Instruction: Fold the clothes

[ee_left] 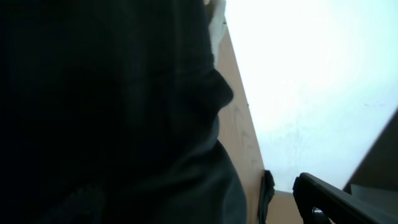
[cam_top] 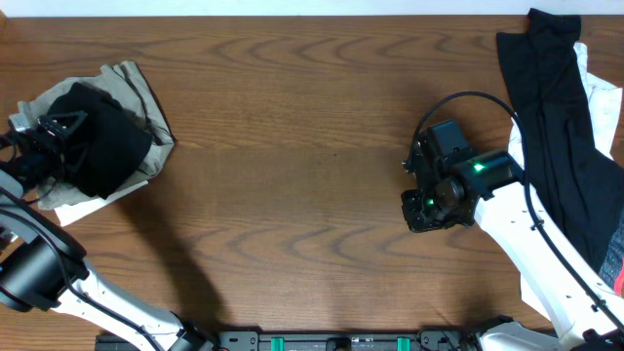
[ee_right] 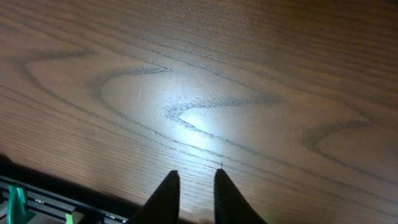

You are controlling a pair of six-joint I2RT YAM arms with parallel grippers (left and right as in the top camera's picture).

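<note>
The wooden table (cam_top: 292, 146) carries a stacked pile (cam_top: 107, 146) left, loose clothes (cam_top: 556, 127) right.

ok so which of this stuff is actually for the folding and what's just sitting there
For the job: black garment, olive-grey piece and white piece piled at the left; long black garment over white cloth at the right.
Just there: wooden table; black rail along its near edge; reddish patch at the right edge, too small to tell.

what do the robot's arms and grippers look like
The left arm and right arm have white links and black joints. The right one carries green lights and a looping black cable. The right gripper has dark tapered fingers; the left gripper is black too.
</note>
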